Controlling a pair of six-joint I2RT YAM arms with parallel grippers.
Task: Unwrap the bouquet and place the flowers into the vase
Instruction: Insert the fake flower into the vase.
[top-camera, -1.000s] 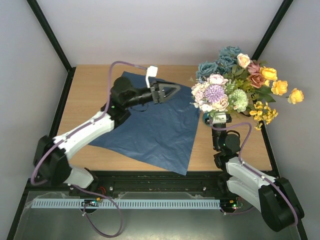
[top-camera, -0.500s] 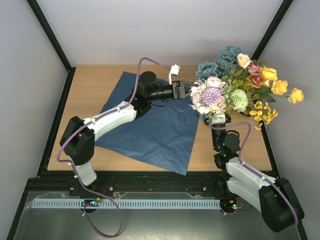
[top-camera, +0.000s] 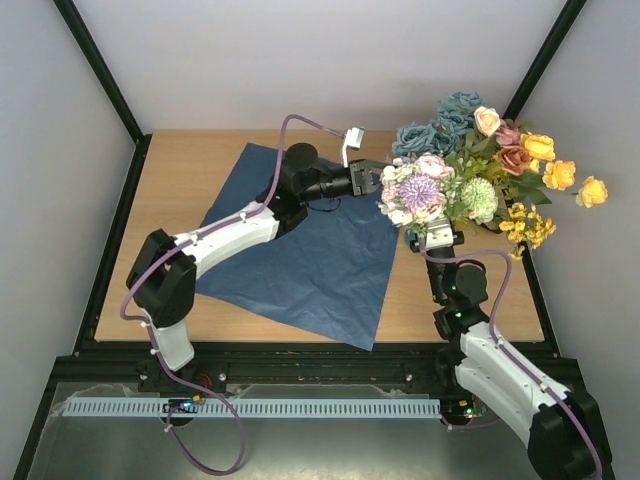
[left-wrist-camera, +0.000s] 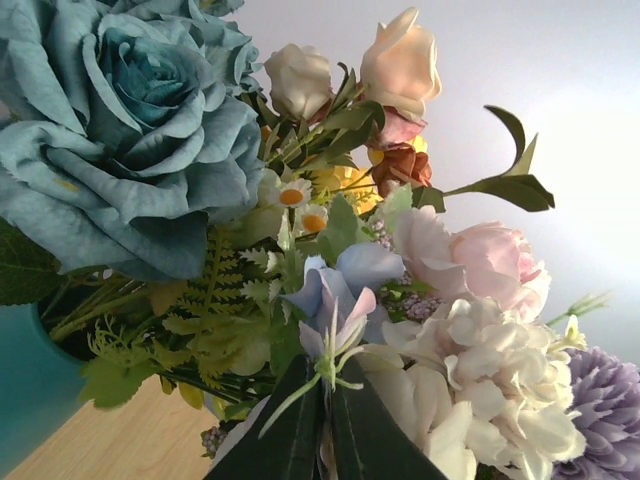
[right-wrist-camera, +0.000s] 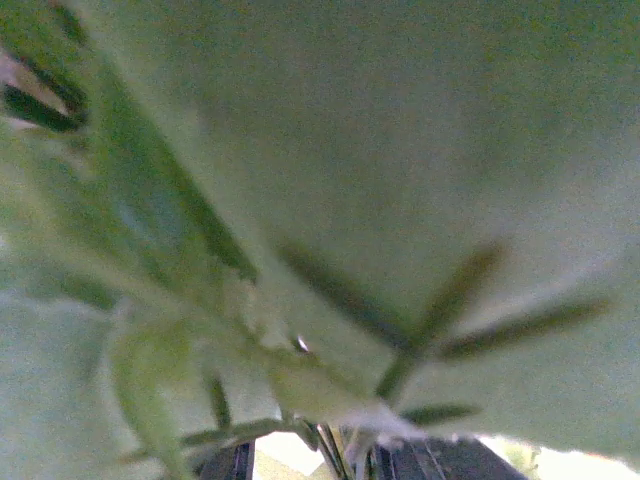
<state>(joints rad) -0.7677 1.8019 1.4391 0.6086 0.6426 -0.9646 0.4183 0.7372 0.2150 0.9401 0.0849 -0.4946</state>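
The flowers (top-camera: 460, 170) stand bunched at the table's right, with blue, pink, orange, yellow and purple blooms. In the left wrist view their stems run down into the teal vase (left-wrist-camera: 20, 390) at the lower left. My left gripper (top-camera: 376, 181) reaches into the bunch's left side. It (left-wrist-camera: 328, 388) is shut on the thin stem of a small pale blue and pink flower (left-wrist-camera: 335, 300). My right gripper (top-camera: 433, 238) sits under the blooms. Its fingers (right-wrist-camera: 420, 465) stand apart with stems (right-wrist-camera: 340, 450) between them, behind blurred green leaves.
The dark blue paper sheet (top-camera: 310, 250) lies spread flat on the wooden table (top-camera: 190, 180), under the left arm. Some blooms overhang the table's right edge (top-camera: 530, 290). Black frame posts rise at the back corners.
The left arm swung right from over the paper to the bunch and its jaws closed on a stem. The right gripper's jaws came apart.
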